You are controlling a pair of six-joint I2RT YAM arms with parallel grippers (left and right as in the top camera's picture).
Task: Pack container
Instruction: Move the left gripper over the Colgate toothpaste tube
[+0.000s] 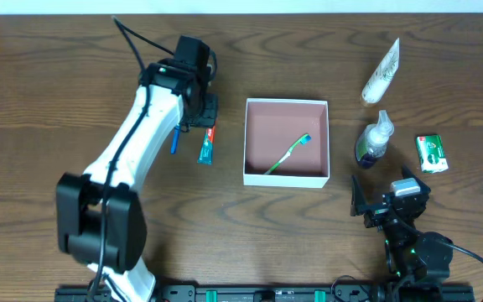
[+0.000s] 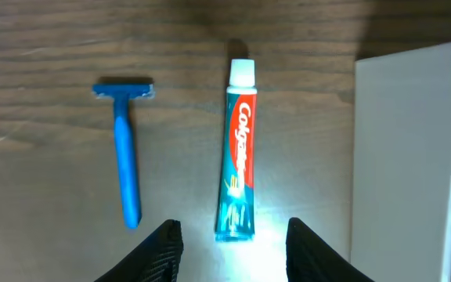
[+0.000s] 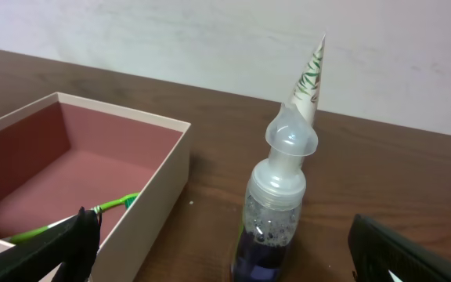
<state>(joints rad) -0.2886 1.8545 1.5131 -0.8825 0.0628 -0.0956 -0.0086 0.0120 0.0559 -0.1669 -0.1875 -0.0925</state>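
The container (image 1: 286,178) is a square white-walled box with a pinkish-brown inside (image 3: 92,176), and a green toothbrush (image 1: 288,154) lies in it. A toothpaste tube (image 2: 237,160) and a blue razor (image 2: 126,149) lie side by side on the table left of the box. My left gripper (image 2: 233,239) hovers open over the tube, its fingers on either side and clear of it. My right gripper (image 3: 233,247) is wide open, raised above the table's right front. A pump bottle (image 3: 276,211) of dark liquid stands just ahead of its jaws.
A white squeeze tube (image 1: 381,71) stands at the back right, with a small green packet (image 1: 432,153) right of the bottle (image 1: 374,141). The container's white wall (image 2: 409,157) stands close to the right of the left gripper's fingers.
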